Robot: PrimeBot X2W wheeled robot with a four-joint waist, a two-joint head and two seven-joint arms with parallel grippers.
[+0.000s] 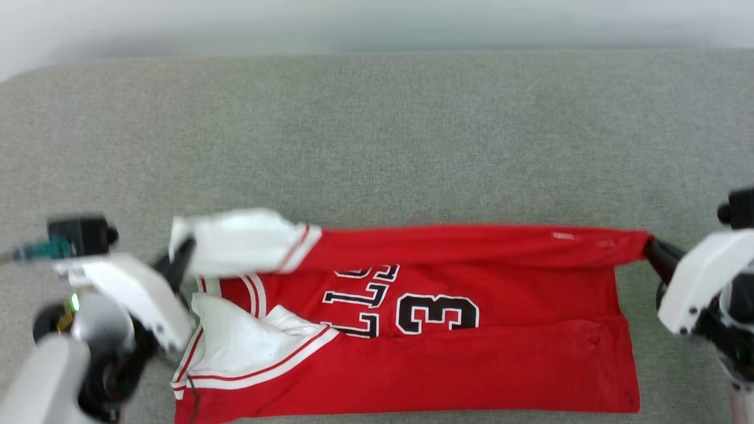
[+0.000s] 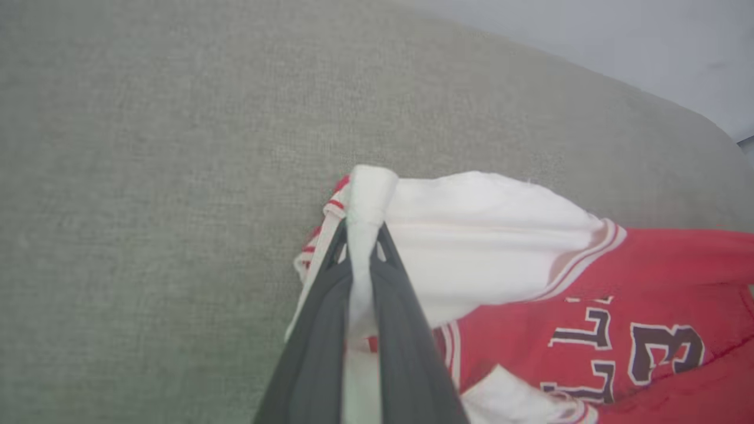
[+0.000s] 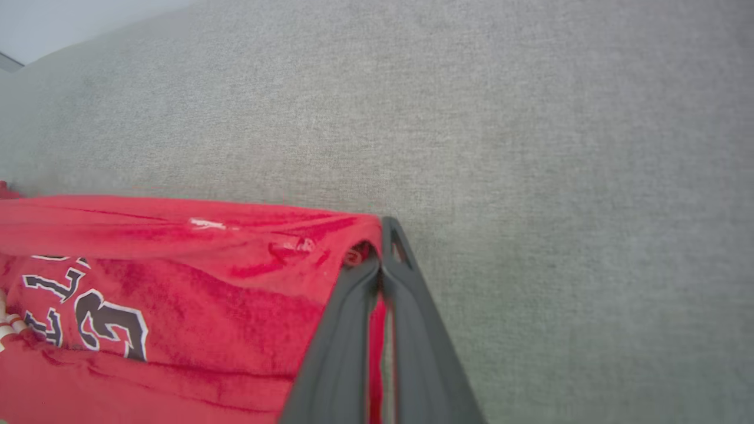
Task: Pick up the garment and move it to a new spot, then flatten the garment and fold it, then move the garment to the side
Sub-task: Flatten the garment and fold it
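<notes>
We see the red garment [image 1: 471, 359] spread on the grey fabric worktop [image 1: 377, 135], its far edge drawn into a straight band between the two arms. The left jaws are clamped on the white sleeve [image 2: 471, 235], the right jaws on a red hem corner [image 3: 347, 232]. A fold hides part of the black lettering [image 1: 359, 294]. The head view's bottom edge cuts off the near left corner, and the sleeve looks blurred there.

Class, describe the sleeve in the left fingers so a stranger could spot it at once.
A grey fabric surface carries a red garment. At its left end, on the far edge, sits a white sleeve. Unlike the other white sleeve lying nearer the robot, this one is pinched between the left fingers.
</notes>
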